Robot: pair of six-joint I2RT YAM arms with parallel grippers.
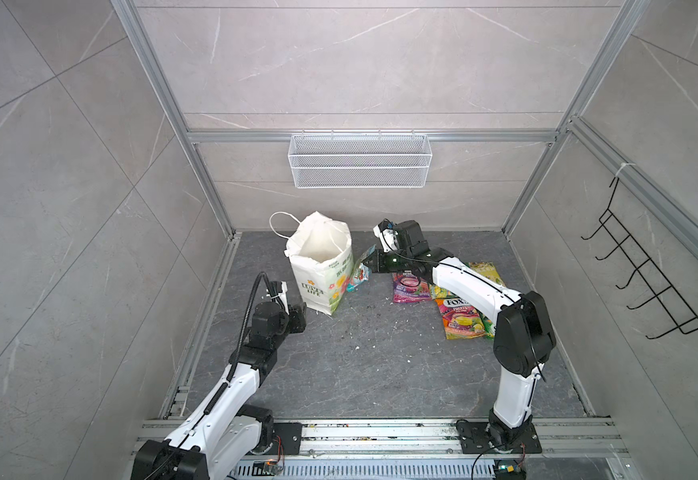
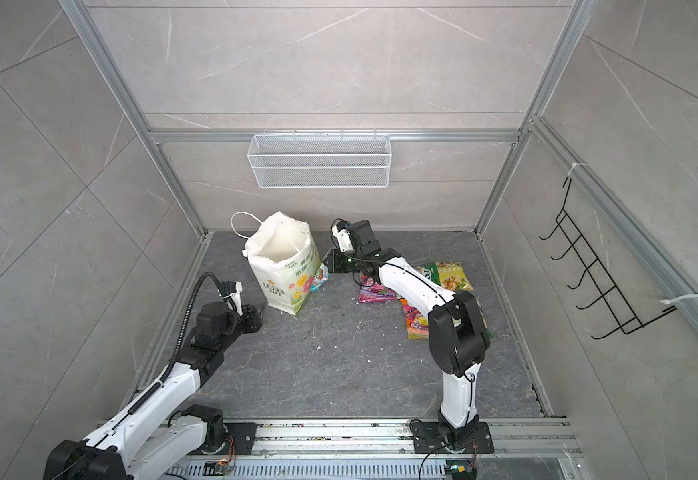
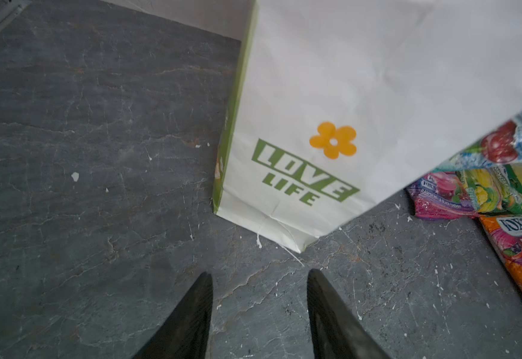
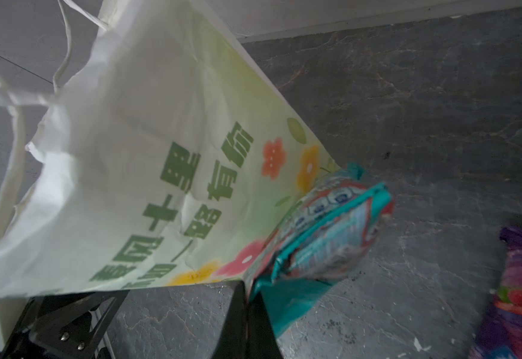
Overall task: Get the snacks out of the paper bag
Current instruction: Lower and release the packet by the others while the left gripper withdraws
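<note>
The paper bag (image 1: 322, 266) (image 2: 283, 268) stands upright at the back of the dark floor, mouth open, and only its white inside shows. My right gripper (image 1: 365, 261) (image 4: 247, 289) is shut on a corner of a teal-red snack pouch (image 1: 360, 275) (image 4: 331, 236), which hangs against the bag's flowered face (image 4: 144, 171). My left gripper (image 2: 262, 309) (image 3: 259, 276) is open and empty, low over the floor just short of the bag's "LOVE LIFE" side (image 3: 331, 108). Purple (image 1: 409, 286), orange (image 1: 459, 320) and yellow-green (image 1: 486, 272) snacks lie on the floor under the right arm.
A white wire mesh basket (image 1: 360, 162) hangs on the back wall. A black wire hook rack (image 1: 646, 270) is fixed to the right wall. Aluminium rails (image 1: 380, 436) run along the front edge. White flecks (image 1: 355, 347) dot the floor.
</note>
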